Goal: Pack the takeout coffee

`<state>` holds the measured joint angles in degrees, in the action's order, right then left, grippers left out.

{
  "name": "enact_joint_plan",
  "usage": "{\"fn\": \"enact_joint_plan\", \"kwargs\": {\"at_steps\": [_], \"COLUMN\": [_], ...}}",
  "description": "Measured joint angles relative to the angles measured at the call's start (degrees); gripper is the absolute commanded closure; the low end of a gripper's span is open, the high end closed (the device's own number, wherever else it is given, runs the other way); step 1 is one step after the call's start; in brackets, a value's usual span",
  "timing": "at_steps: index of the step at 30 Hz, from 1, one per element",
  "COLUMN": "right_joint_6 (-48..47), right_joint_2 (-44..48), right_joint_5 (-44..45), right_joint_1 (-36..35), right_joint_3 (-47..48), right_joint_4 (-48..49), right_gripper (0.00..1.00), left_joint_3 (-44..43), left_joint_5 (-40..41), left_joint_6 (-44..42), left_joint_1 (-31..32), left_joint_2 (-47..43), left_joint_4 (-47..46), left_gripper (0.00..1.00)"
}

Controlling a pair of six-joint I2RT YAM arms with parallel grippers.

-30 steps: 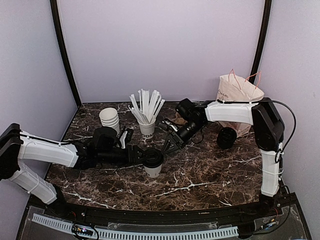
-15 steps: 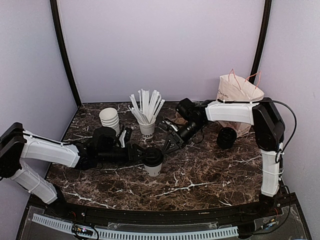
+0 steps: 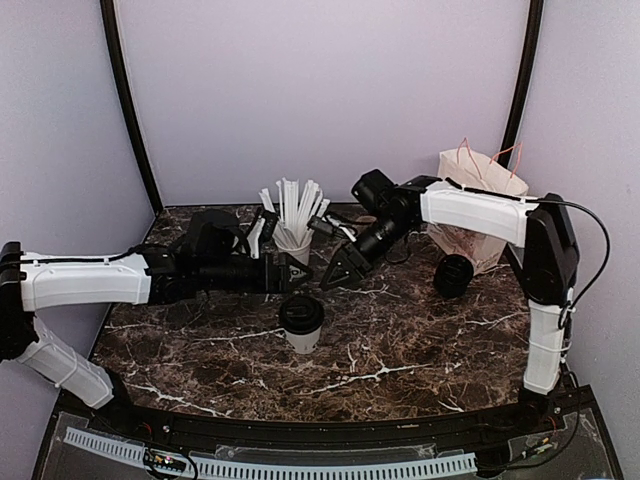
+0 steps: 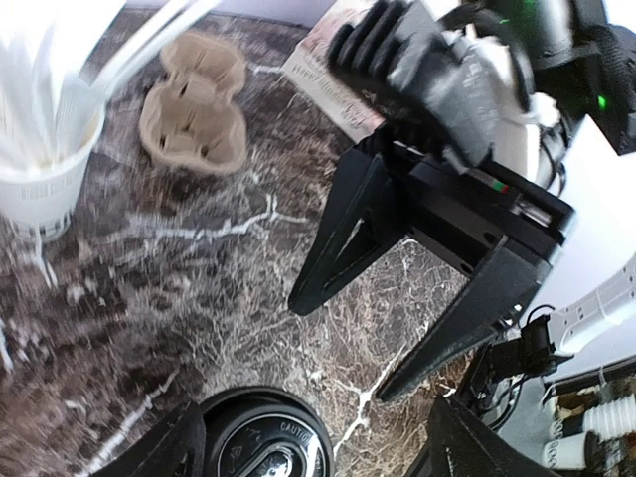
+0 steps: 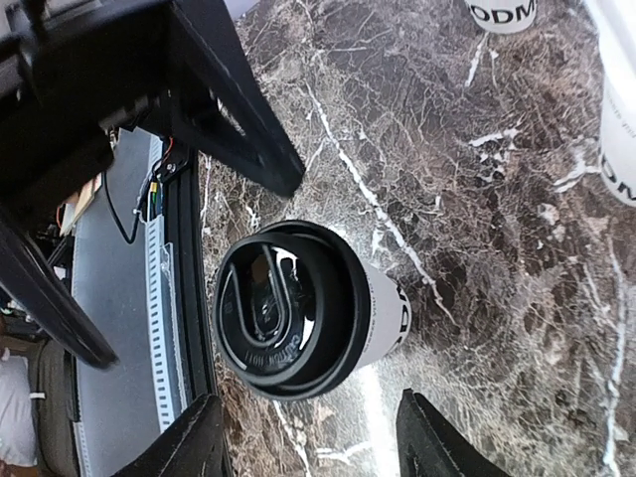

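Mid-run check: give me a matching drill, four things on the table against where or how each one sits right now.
Things:
1. coffee
2. straw cup
3. bag
4. carrier

Places or states:
A. back right corner, handles up
B. black lid on, nearest the front
C. empty, lying flat on the marble
D. at the back, middle

Pairs: 1-B, 2-D, 3-A, 4-C

coffee [image 3: 301,322] x1 | straw cup [image 3: 292,243] x1 | paper bag [image 3: 480,190] x1 | carrier [image 4: 194,114] x1
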<state>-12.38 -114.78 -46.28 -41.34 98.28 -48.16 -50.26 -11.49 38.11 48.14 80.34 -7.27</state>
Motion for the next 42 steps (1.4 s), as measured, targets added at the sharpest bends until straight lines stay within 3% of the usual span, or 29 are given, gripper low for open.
{"fn": "enact_joint_plan", "kwargs": {"at_steps": [6,12,16,26,34,42], "right_joint_6": [-4.74,-12.2,-15.56,-17.38,-17.35,-17.35], "right_joint_2": [9.7,31.93,39.93,39.6,38.01,37.86], "right_joint_5": [2.78,8.04,12.63,16.52,15.43,15.19], "right_joint_1": [1.97,4.85,5.55,6.64,6.67,6.64], "right_joint_3": [-3.54,-19.17,-26.38,-31.5,-31.5,-31.52], "right_joint_4": [-1.49,1.92,2.56,4.7,5.95,6.21], "right_gripper": [0.38,0.35,0.35,0.34,0.35,0.35], "left_joint_3": [-4.42,-8.7,-12.76,-18.25,-19.93,-20.0], "left_joint_5": [-1.38,-3.56,-5.38,-5.55,-1.77,4.09], "left_joint_6": [-11.5,-24.59,-31.45,-36.44,-37.07,-38.29], "left_joint_1": [0.02,0.42,0.94,2.93,5.53,8.74], "left_joint_2": [-2.38,-2.23,0.26,10.95,12.2,11.23], "left_joint_4": [7.08,18.38,23.82,30.1,31.3,31.36], "left_gripper": [0.21,0.21,0.21,0.19,0.22,0.16]}}
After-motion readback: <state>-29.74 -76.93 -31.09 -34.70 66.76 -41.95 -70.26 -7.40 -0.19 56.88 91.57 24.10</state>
